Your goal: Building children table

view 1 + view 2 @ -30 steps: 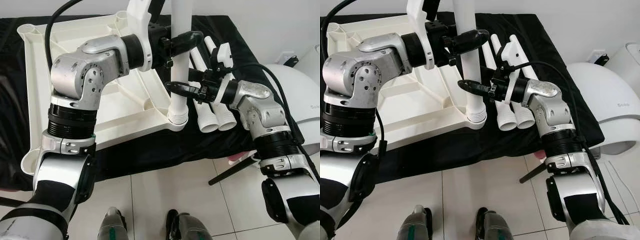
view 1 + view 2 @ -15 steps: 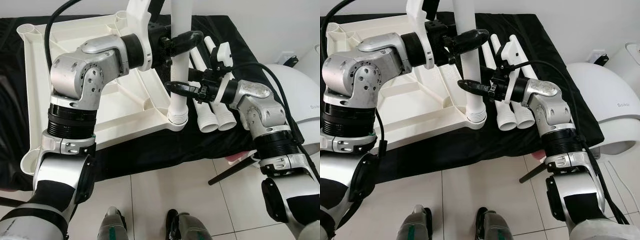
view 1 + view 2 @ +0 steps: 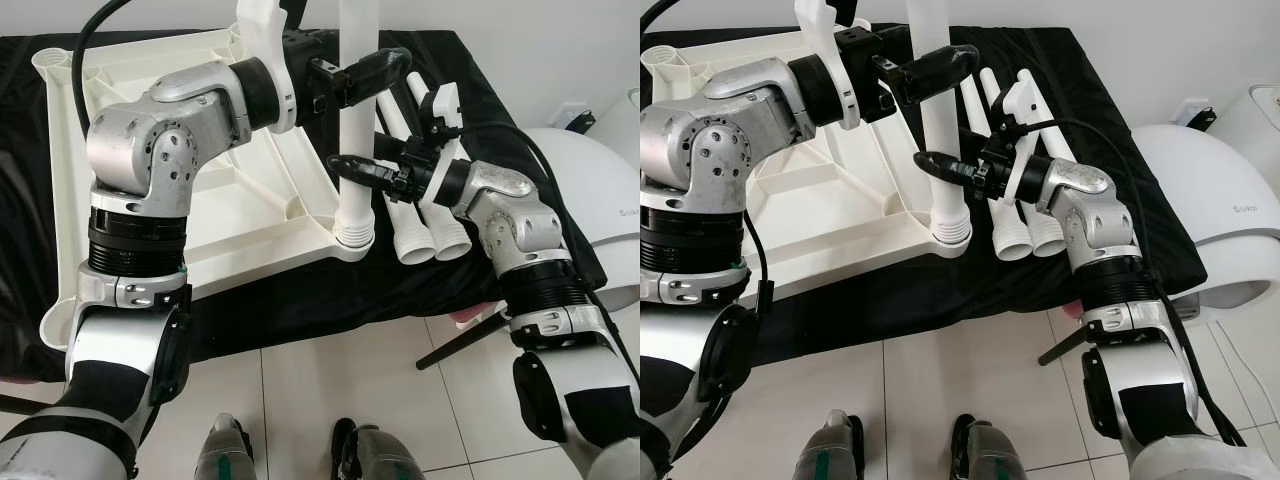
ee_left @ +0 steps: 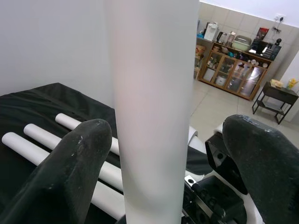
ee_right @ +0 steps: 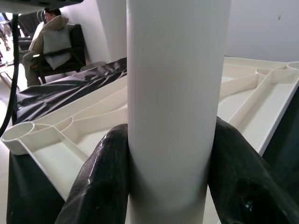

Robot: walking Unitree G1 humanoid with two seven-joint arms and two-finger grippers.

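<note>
I am working on an inverted white plastic tabletop (image 3: 250,215) that lies underside up on a black cloth (image 3: 300,290) covering the work surface. One white table leg (image 3: 357,120) stands upright with its ribbed lower end seated in the near corner socket (image 3: 352,238) of the tabletop. My right gripper (image 3: 350,168) is clamped on the lower part of this leg; in the right wrist view both black fingers (image 5: 105,177) press against the tube on either side. My left gripper (image 3: 385,68) is positioned higher on the same leg with its fingers (image 4: 77,154) spread to either side of the tube; in the left wrist view a gap separates each finger from the leg, so I judge this gripper to be released and holding nothing. Three spare legs (image 3: 430,225) lie flat on the cloth just beside the occupied corner, ribbed ends toward me. The far-left corner socket (image 3: 52,62) and the near-left corner of the tabletop are unoccupied. My assessment: one leg of four is in its socket; I cannot tell whether it is fully seated or locked. Three legs remain to be picked up and fitted, after which the table must be turned upright. A person sits in a chair (image 5: 51,42) in the background.
</note>
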